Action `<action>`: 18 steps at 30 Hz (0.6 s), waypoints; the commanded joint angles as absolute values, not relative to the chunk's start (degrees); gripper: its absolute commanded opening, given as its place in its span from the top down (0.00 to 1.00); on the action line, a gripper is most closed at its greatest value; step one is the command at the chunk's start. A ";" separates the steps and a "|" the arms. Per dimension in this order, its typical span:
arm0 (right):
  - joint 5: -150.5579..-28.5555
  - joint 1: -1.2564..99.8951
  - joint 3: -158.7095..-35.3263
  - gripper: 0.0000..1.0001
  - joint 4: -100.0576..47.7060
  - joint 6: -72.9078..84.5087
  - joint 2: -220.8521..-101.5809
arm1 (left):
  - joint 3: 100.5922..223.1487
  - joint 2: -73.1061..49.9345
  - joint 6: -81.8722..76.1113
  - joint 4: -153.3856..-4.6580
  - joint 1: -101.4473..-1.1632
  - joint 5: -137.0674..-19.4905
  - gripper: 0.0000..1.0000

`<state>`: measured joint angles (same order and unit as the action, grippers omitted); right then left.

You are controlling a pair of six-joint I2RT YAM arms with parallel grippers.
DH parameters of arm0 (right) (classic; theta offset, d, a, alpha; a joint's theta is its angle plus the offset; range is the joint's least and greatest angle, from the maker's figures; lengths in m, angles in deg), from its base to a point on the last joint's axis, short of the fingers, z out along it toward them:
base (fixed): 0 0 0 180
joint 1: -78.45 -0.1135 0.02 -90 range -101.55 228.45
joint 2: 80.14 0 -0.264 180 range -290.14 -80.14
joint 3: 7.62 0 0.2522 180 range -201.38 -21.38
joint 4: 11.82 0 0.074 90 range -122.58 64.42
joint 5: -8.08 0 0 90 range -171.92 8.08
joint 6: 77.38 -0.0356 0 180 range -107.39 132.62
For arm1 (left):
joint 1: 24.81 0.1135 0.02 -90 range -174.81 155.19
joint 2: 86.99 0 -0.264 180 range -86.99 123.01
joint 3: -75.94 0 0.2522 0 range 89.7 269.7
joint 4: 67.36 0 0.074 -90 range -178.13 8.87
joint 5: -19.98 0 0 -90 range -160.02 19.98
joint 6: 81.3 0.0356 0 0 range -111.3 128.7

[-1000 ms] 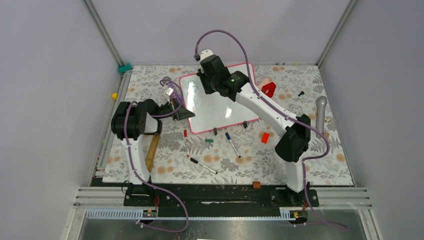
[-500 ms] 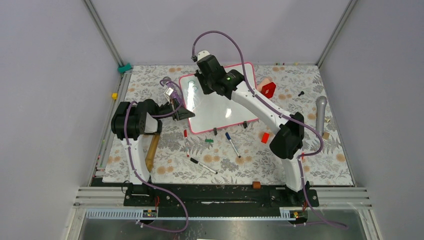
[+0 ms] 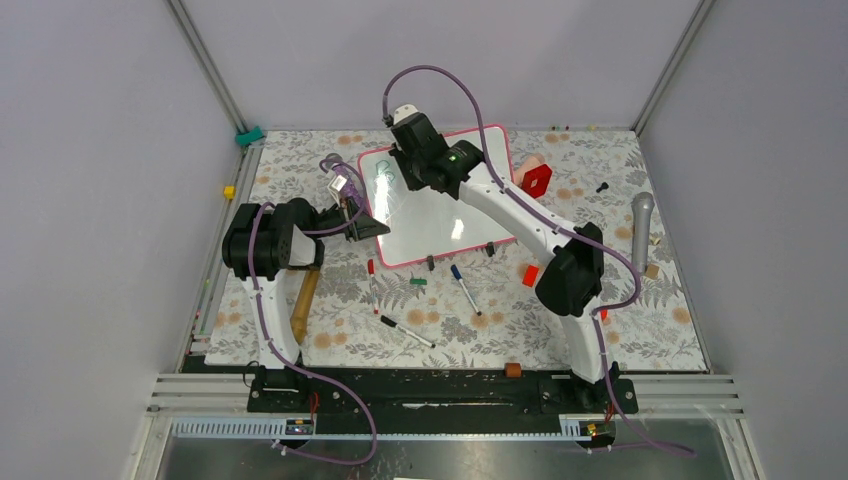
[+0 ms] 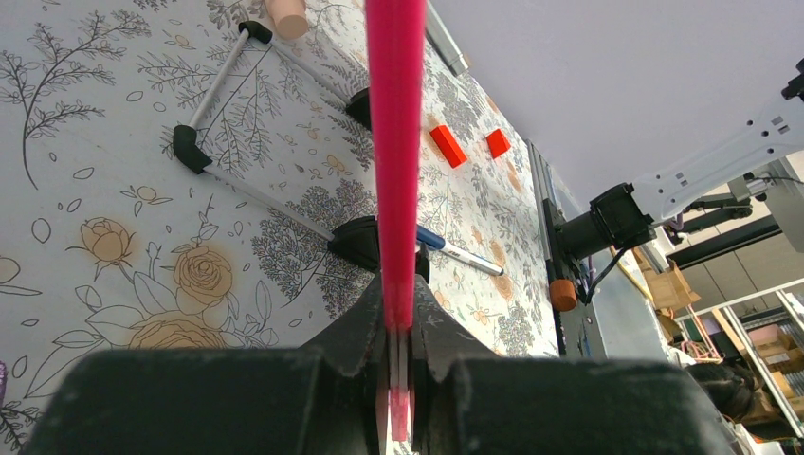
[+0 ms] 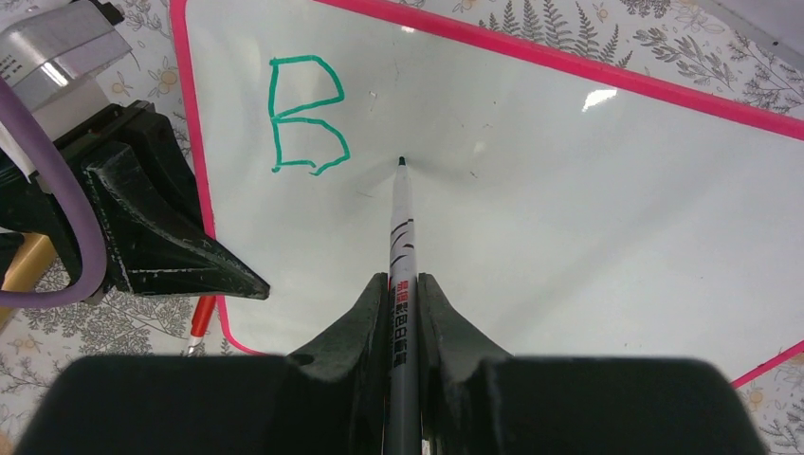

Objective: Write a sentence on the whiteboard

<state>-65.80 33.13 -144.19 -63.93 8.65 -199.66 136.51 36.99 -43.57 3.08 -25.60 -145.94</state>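
Note:
The whiteboard (image 3: 432,226) lies tilted on the floral table, and its glossy face fills the right wrist view (image 5: 569,190). Of the sentence, a single green letter "B" (image 5: 305,116) shows at the board's upper left; in the top view it is a faint mark (image 3: 383,172). My right gripper (image 5: 403,284) is shut on a grey marker (image 5: 398,227), whose tip is at the board just right of the "B". The right gripper also shows in the top view (image 3: 404,168). My left gripper (image 4: 398,318) is shut on the board's pink frame (image 4: 395,142) at its left edge (image 3: 372,228).
Red (image 3: 372,280), blue (image 3: 464,288) and black (image 3: 406,331) markers lie in front of the board. Red blocks (image 3: 537,178) (image 3: 530,275) are to its right. A grey cylinder (image 3: 640,225) lies at far right and a wooden handle (image 3: 303,300) by the left arm.
My right arm has shifted slightly left and back over the board with the marker. The left gripper has held still on the frame.

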 commanded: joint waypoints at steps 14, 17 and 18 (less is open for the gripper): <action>-60.99 33.53 -146.49 1.00 -65.34 9.61 -200.21 | 137.43 38.38 -43.64 2.84 -26.83 -146.76 1.00; -60.62 33.75 -146.53 1.00 -65.63 9.43 -200.20 | 137.43 38.41 -43.66 2.86 -26.83 -146.71 1.00; -60.57 33.85 -146.49 1.00 -65.70 9.46 -200.20 | 137.43 38.39 -43.63 2.89 -26.83 -146.73 1.00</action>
<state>-63.87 33.10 -144.54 -64.54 8.91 -200.23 136.51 37.01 -43.75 2.99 -25.60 -145.87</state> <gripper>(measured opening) 0.176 0.066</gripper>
